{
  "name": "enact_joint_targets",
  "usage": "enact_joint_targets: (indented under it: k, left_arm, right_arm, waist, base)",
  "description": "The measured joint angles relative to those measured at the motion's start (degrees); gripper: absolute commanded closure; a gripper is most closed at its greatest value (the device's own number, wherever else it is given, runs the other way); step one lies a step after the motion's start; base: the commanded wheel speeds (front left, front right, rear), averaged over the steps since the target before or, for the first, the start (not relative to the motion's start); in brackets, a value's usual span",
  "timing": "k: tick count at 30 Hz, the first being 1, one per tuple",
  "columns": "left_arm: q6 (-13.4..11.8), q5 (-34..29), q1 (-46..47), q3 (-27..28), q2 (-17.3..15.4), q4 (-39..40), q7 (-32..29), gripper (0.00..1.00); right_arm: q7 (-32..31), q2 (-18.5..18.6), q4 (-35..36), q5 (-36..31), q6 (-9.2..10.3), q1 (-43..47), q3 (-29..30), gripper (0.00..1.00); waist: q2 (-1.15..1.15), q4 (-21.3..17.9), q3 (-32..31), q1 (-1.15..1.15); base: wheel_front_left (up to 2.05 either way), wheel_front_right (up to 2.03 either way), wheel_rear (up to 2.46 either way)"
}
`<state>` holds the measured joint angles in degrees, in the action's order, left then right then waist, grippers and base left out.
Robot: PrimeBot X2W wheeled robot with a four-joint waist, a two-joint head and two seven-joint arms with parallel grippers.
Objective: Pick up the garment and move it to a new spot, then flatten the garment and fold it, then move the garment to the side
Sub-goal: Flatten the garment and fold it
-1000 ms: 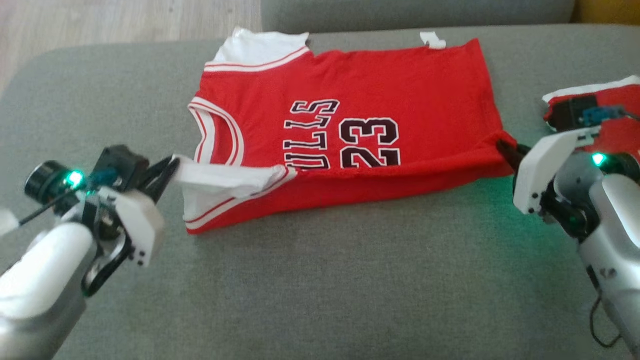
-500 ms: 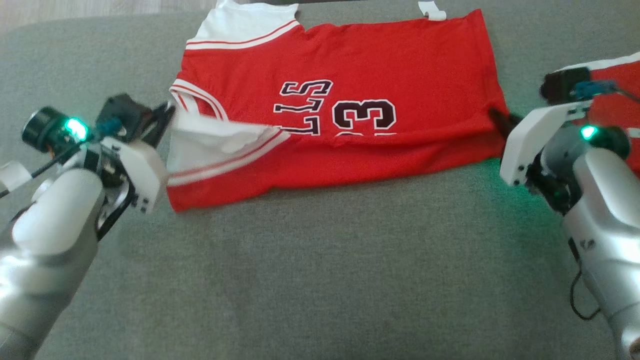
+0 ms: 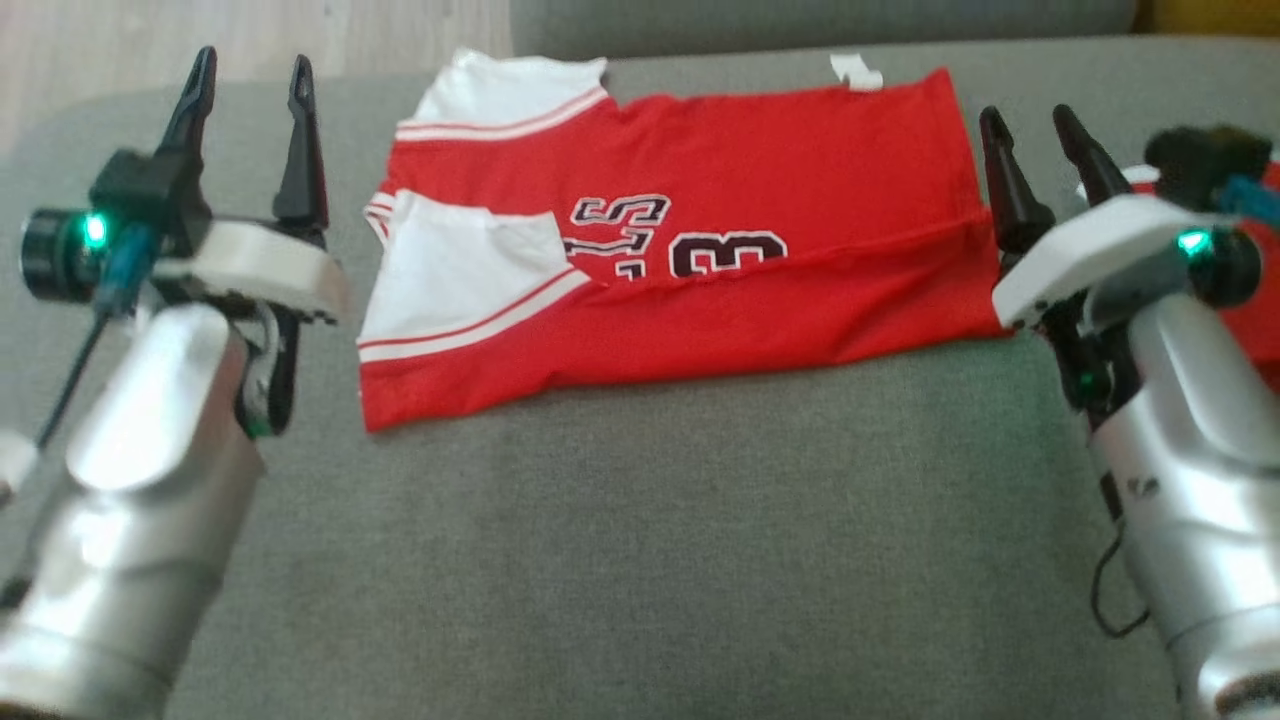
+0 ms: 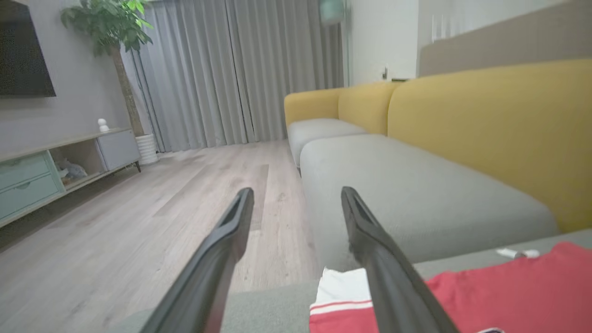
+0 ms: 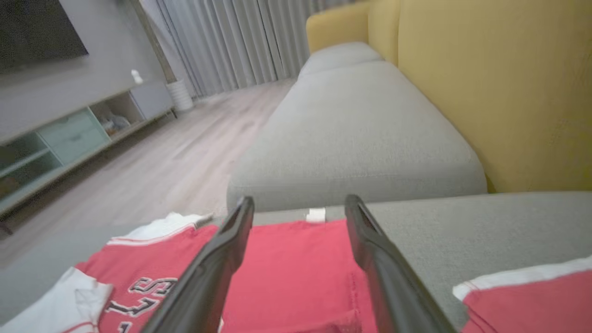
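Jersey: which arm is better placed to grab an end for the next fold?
Right, probably. The right gripper stands open right beside the jersey hem; the left gripper, also open, sits further off the sleeve end, bare cushion between.

A grey sofa cushion [image 3: 640, 560] is carrying a folded red jersey [image 3: 760, 150] between the left gripper's fingers [image 3: 300, 150] and the right gripper's fingers [image 3: 1005, 190]. A second red garment [image 5: 532, 300] is lying outside the right pair.
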<state>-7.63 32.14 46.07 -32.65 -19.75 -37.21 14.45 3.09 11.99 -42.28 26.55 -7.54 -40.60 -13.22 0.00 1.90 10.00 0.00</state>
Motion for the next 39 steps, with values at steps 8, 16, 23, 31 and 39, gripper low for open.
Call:
enact_joint_targets:
  k: [8, 16, 23, 31, 39]
  left_arm:
    - [-3.65, -6.98, -20.14, 10.45, 3.76, 19.46, 0.25, 0.00]
    - [-2.87, -12.83, -35.44, 18.50, 9.26, 25.41, 0.25, 0.00]
    - [-0.44, -16.27, -41.68, 21.85, 12.88, 24.82, 0.25, 0.00]
    - [2.76, -18.95, -41.47, 24.39, 14.56, 20.96, 0.25, 0.00]
    - [4.12, -20.60, -34.32, 24.12, 14.75, 5.84, -1.63, 0.00]
  right_arm:
    - [10.17, -2.90, 7.32, -7.97, 0.01, 12.78, 9.25, 0.00]
    - [11.14, -8.69, 18.78, -17.01, 0.00, 27.53, 17.75, 0.00]
    - [11.27, -9.09, 21.76, -16.31, 0.01, 34.79, 18.20, 0.00]
    - [11.28, -9.28, 23.98, -14.38, 0.00, 34.60, 15.80, 0.00]
    - [11.00, -9.28, 27.52, -13.79, 0.01, 31.79, 13.74, 0.00]
  waist:
    - [0.00, 1.12, -4.69, -0.01]
    - [0.00, 1.59, -7.67, -0.01]
    - [0.00, 1.31, -8.41, 0.00]
    - [0.00, 0.01, -7.49, 0.00]
    - [0.00, -1.81, -3.37, 0.01]
  base:
    - [0.00, 0.00, 0.00]
    - [0.00, 0.00, 0.00]
    - [0.00, 0.00, 0.00]
    - [0.00, 0.00, 0.00]
    - [0.00, 0.00, 0.00]
